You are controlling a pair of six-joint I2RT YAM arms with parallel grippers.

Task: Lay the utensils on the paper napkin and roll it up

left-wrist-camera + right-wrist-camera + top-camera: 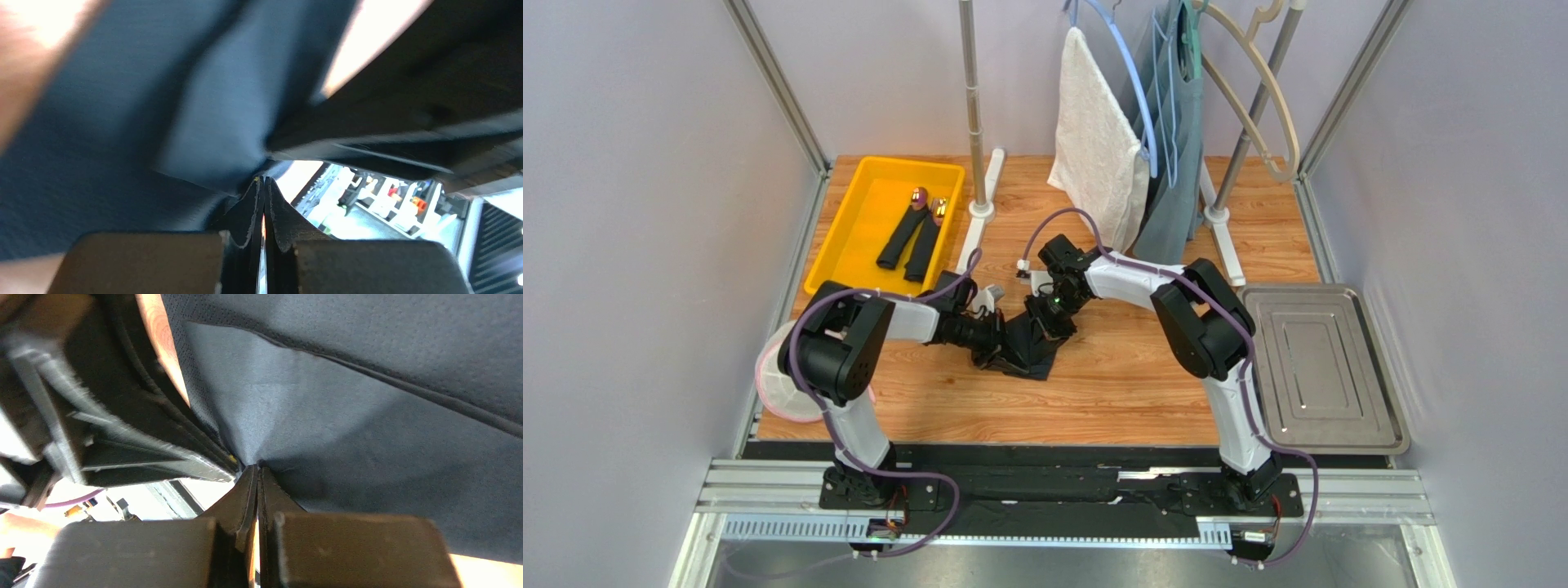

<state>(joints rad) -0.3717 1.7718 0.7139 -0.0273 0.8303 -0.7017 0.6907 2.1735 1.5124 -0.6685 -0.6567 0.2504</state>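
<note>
Napkin [1032, 359] lay folded mid-frame in the top view, my left gripper [264, 180] and right gripper [257, 470] both clenched on it; utensils [916, 227] lay in the bin [844, 214], upper left. Pulling apart might tear thin paper.

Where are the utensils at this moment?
Top view: the utensils lie in the yellow bin on the far left corner of the table, beside the rack's white foot, well away from the black napkin at centre.
</note>
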